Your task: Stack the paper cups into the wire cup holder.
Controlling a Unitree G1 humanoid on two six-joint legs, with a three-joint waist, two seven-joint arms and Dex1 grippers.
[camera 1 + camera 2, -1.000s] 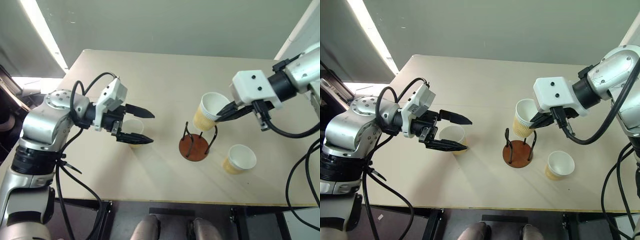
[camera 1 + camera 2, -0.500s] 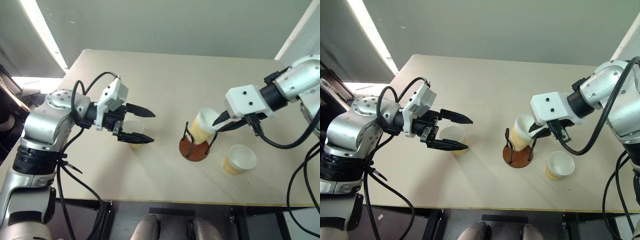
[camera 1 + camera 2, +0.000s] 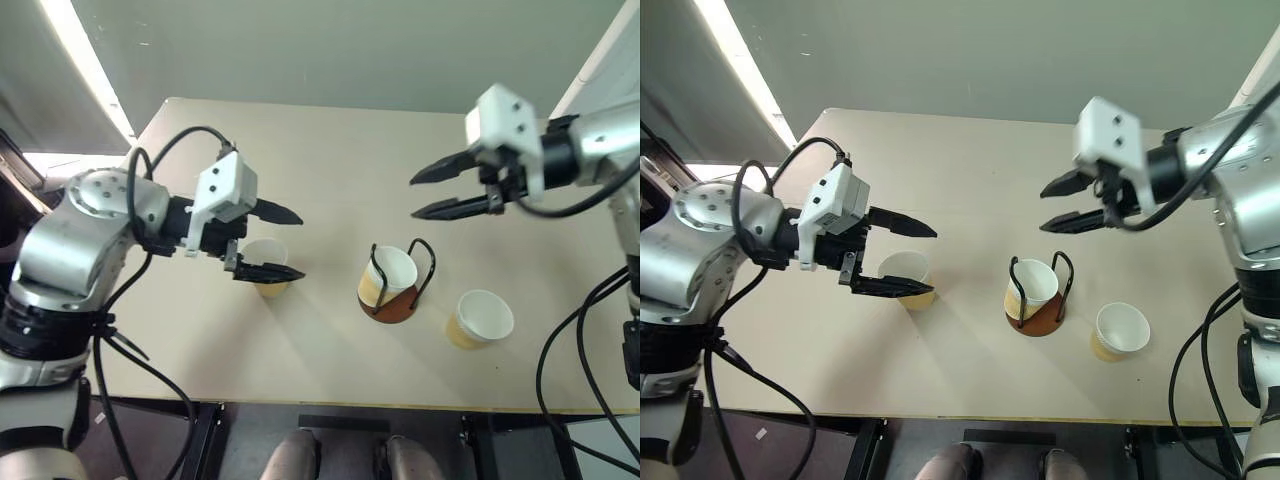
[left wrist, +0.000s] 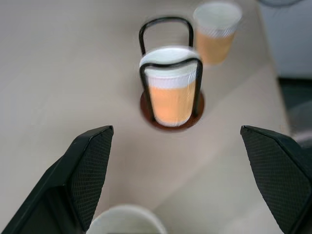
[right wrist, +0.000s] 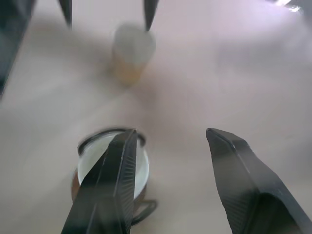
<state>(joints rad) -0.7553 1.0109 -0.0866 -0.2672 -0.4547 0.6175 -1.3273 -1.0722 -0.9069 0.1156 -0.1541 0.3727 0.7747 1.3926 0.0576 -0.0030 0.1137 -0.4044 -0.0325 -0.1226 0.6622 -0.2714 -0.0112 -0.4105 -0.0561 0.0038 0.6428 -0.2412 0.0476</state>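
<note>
On the beige table (image 3: pixel 330 150), the wire cup holder (image 3: pixel 392 290) holds 1 paper cup (image 3: pixel 385 275) between its loops. The left gripper (image 3: pixel 280 242), spread wide, hovers over a 2nd cup (image 3: pixel 265 262), seemingly without touching. The right gripper (image 3: pixel 428 194) hangs parted and empty above the holder. A 3rd cup (image 3: pixel 478 318) stands just beside the holder.
</note>
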